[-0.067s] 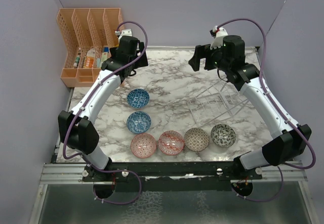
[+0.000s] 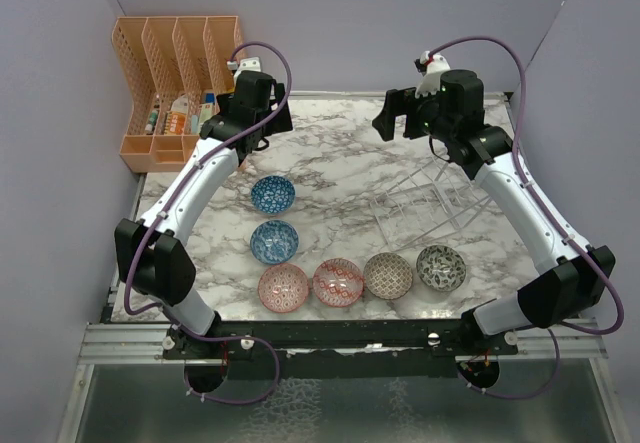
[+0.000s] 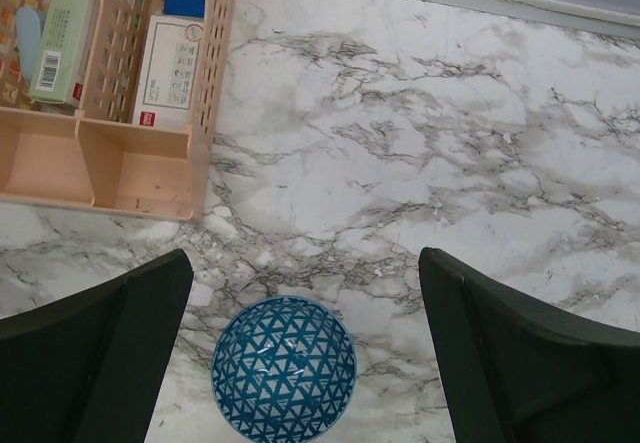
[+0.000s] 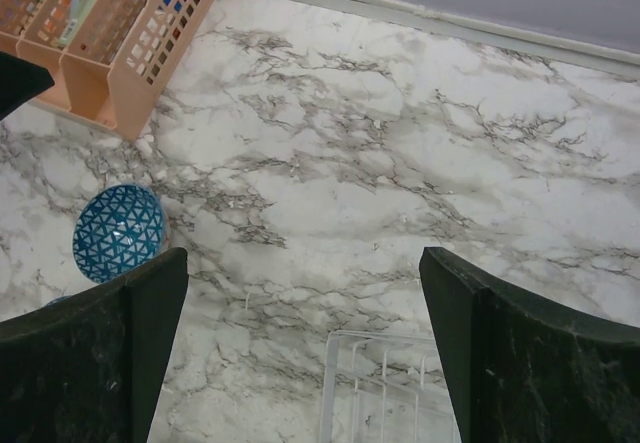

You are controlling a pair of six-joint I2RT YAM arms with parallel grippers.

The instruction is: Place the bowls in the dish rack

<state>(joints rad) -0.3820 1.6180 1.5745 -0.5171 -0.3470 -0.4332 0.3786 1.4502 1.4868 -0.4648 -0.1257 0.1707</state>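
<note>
**No bowl racked yet**

Six bowls [image 2: 338, 281] laid in an L on marble table [image 2: 330, 153], left of and in front of dish rack [image 2: 430, 203]. Far blue bowl [image 3: 284, 368] just below left gripper [image 3: 305, 263], jaws spread wide, empty: probably lined up for first pick. Right gripper [image 4: 303, 263] likewise spread and empty, raised beyond rack's far end, likely keeping clear.

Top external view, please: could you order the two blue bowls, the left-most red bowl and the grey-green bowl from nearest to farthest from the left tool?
Measured from the left tool:
1. far blue bowl, on the table just beyond the tool's tip, toward the bases.
2. near blue bowl, right behind the first.
3. left-most red bowl, front row.
4. grey-green bowl, the row's right end.
</note>
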